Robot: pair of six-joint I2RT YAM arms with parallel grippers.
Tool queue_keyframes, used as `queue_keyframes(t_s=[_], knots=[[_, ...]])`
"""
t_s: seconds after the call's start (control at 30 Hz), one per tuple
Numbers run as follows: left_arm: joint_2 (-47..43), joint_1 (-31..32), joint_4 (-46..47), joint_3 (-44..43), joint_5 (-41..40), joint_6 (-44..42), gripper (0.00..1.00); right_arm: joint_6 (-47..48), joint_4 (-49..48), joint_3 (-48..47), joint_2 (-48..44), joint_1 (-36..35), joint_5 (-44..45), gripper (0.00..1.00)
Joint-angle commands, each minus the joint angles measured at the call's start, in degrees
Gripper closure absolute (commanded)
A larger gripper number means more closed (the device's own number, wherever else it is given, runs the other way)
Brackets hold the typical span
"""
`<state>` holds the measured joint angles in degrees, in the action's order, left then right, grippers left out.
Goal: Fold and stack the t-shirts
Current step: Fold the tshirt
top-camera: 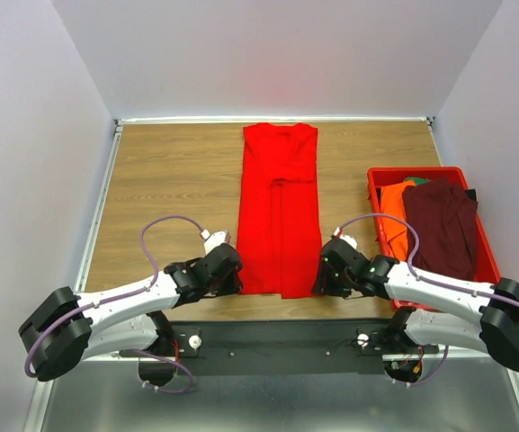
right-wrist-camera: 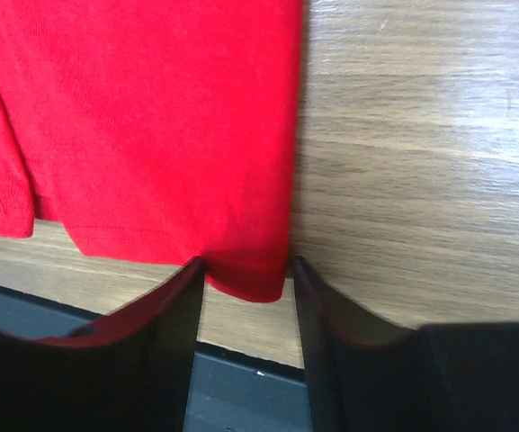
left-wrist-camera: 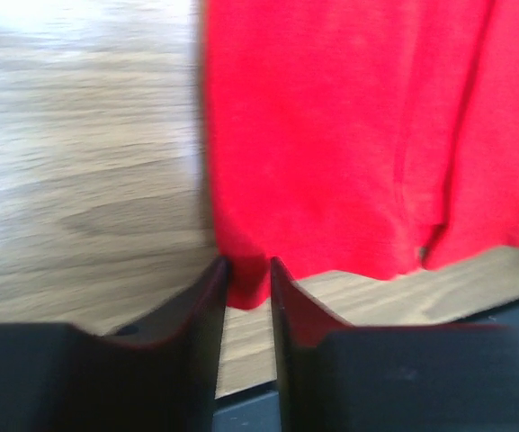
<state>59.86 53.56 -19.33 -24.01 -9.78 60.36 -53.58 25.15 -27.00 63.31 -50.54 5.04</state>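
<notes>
Centre-frame on the wooden bench (top-camera: 169, 180), the bright red cloth t-shirt (top-camera: 280, 211) is clenched at one near corner by the left fingers (left-wrist-camera: 203, 310) and straddled, grip unclear, by the right fingers (right-wrist-camera: 180, 310); an even collarward lift seems called for.

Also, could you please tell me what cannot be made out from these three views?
- Grip: whether the left gripper and right gripper truly pinch the near corners of the red t-shirt. The wrist views are blurred, and in the top view the wrists hide the fingertips.
- Top view: what else the red bin holds. The orange t-shirt and maroon t-shirt cover it.
</notes>
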Motion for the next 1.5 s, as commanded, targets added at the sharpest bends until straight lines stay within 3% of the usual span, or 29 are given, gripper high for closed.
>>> queue_keyframes(t_s=[0.0,0.07,0.13,0.3,0.67,0.97,1.23,1.47], knots=[[0.3,-0.4,5.9,0.5,4.4,-2.9,0.77,0.2,1.6,-0.9,2.3,-0.3,-1.5,0.55],[0.9,-0.4,6.6,0.4,5.7,-3.3,0.84,0.6,1.7,-1.1,2.3,-0.3,-1.4,0.62],[1.7,-0.3,6.2,-0.1,6.5,-4.3,0.9,0.9,1.7,-1.4,2.3,-0.3,-1.1,0.75],[1.3,-0.3,4.3,-1.9,7.9,-5.2,1.0,4.1,1.8,-2.5,2.8,-0.3,-2.7,0.99],[-4.8,5.1,-2.5,-4.6,8.6,-2.3,1.0,5.2,9.7,-8.1,-3.1,-3.3,-3.6,1.0],[-5.0,11.7,-7.6,-7.1,6.2,1.3,1.0,0.8,15.0,-11.2,-2.9,-12.6,1.6,1.0],[-3.3,10.5,-7.0,-9.7,-1.9,-1.4,1.0,0.8,15.9,-15.4,1.7,-12.6,16.2,0.99],[2.2,1.2,0.0,-13.6,-3.7,-8.5,1.0,3.0,11.9,-24.0,12.2,-11.9,25.1,1.0]])
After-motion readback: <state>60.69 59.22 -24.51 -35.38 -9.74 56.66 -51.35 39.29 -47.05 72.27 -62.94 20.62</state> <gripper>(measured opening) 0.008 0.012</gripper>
